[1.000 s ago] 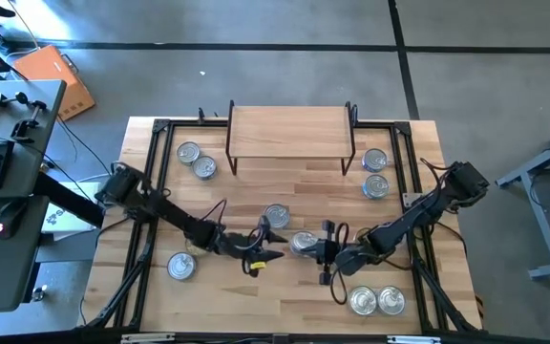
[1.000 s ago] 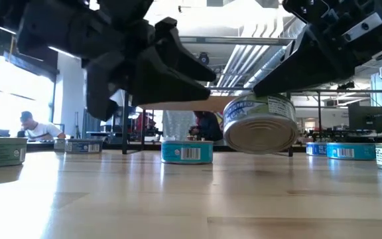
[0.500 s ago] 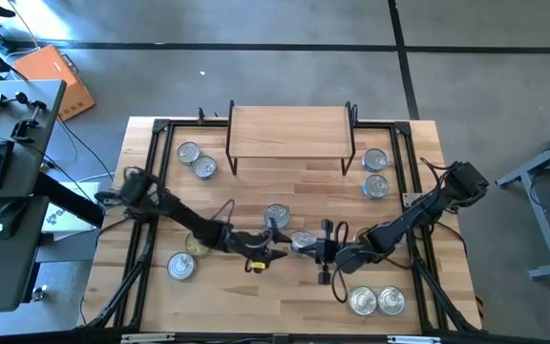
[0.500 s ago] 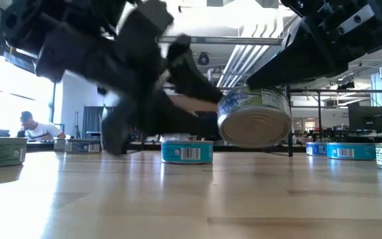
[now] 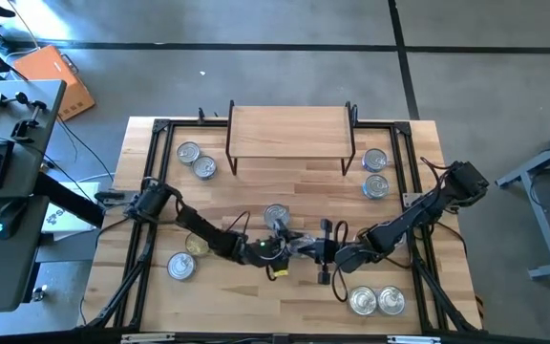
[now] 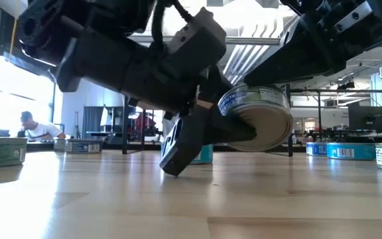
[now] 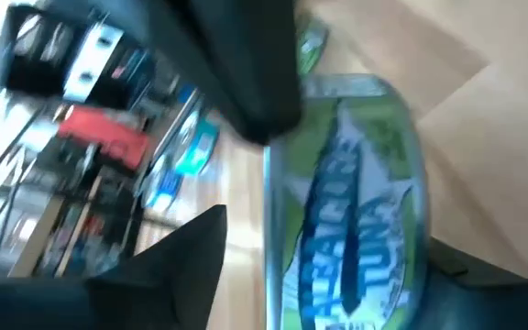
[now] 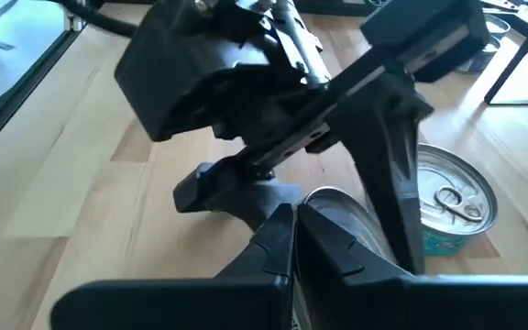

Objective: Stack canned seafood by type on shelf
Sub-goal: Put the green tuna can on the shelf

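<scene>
Mid-table, the two grippers meet over one tin. The right gripper (image 5: 325, 251) is clamped on a green-labelled tuna can (image 6: 257, 117), holding it tilted on its side clear of the tabletop (image 5: 256, 306), its flat end facing the low camera. The left gripper (image 5: 289, 246) reaches in from the opposite side with its fingers (image 6: 207, 129) spread around the same can; one finger looks to be touching the can's side, though blur in the left wrist view makes contact hard to confirm. Just behind them a blue-labelled can (image 5: 276, 215) with a pull-ring top sits flat on the table. The shelf (image 5: 290, 132) stands at the far edge with nothing on its board. Other cans lie in pairs: two left of the shelf (image 5: 197, 161), two right of it (image 5: 375, 173), two at the near right corner (image 5: 377, 301), and two near the left arm (image 5: 187, 256)
</scene>
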